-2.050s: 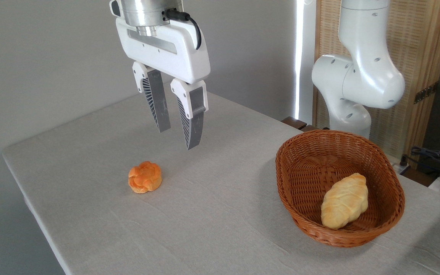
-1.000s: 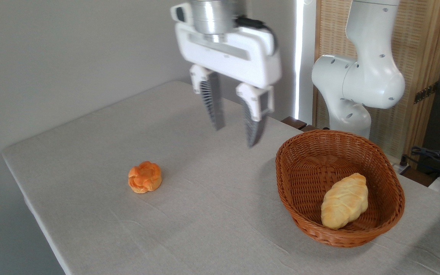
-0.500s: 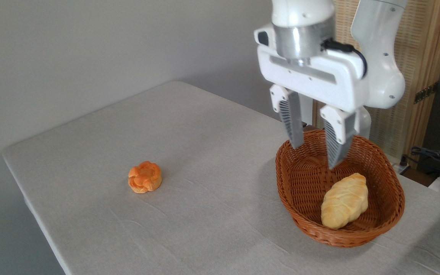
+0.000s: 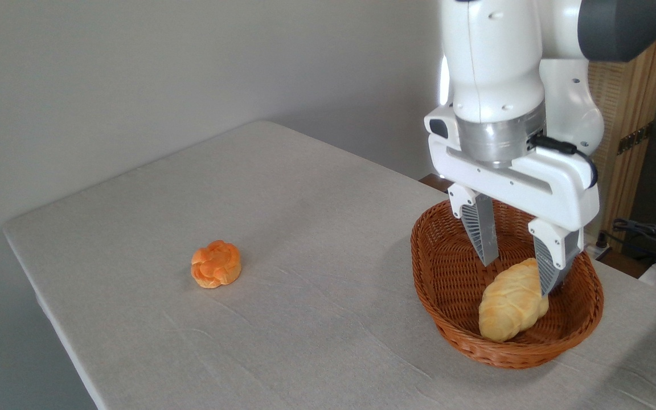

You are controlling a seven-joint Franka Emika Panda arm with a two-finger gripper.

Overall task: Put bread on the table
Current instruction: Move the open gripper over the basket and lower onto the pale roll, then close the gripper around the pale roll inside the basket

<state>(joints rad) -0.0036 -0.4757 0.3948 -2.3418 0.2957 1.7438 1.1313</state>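
Two grey fingers (image 4: pixel 484 236) of the white gripper (image 4: pixel 519 273) spread wide, empty. Between and below them lies the pale golden braided bread (image 4: pixel 512 307), inside the brown wicker basket (image 4: pixel 447 319), apparently ready for grasping.

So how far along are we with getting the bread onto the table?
Nothing is delivered yet: the bread lies in the basket. In hand: the end effector is open inside the basket, fingers straddling the loaf's upper end, not gripping. Left: close, lift out, set it on the table.
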